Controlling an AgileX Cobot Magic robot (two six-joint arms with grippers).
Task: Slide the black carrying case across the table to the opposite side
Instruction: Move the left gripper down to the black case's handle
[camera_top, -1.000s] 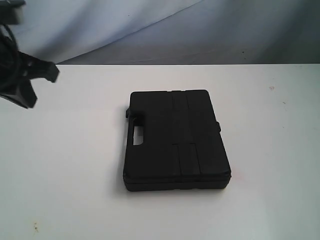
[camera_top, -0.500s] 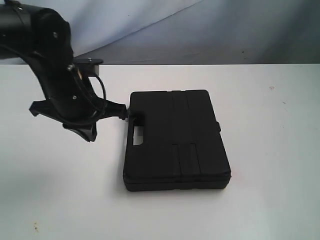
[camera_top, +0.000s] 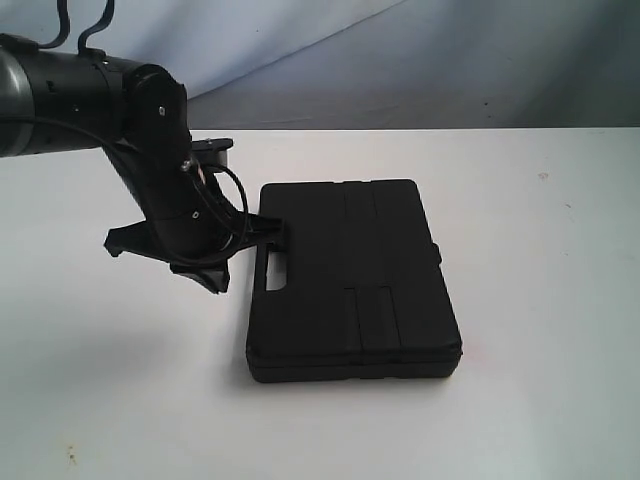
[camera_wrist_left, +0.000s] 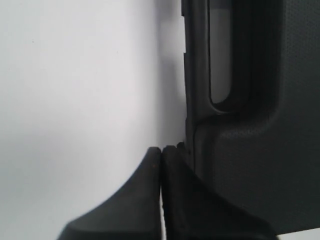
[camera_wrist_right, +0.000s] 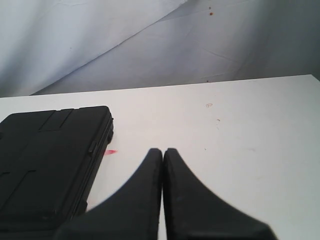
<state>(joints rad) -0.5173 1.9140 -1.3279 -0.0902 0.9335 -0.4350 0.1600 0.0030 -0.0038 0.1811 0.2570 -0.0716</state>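
Black case (camera_top: 355, 290) lies shut on the white worktop (camera_top: 540, 400). Left jaws, closed, hover near its handle side; right jaws are closed.

I count one black carrying case (camera_top: 350, 280), at the middle of the frame, on one white table (camera_top: 550, 380). One dark arm (camera_top: 90, 100) shows at the upper left. There are two grippers, the left gripper (camera_wrist_left: 161, 150) and the right gripper (camera_wrist_right: 163, 151), each with two fingers (camera_wrist_right: 140, 200). One grey cloth backdrop (camera_top: 450, 60) runs along the top.
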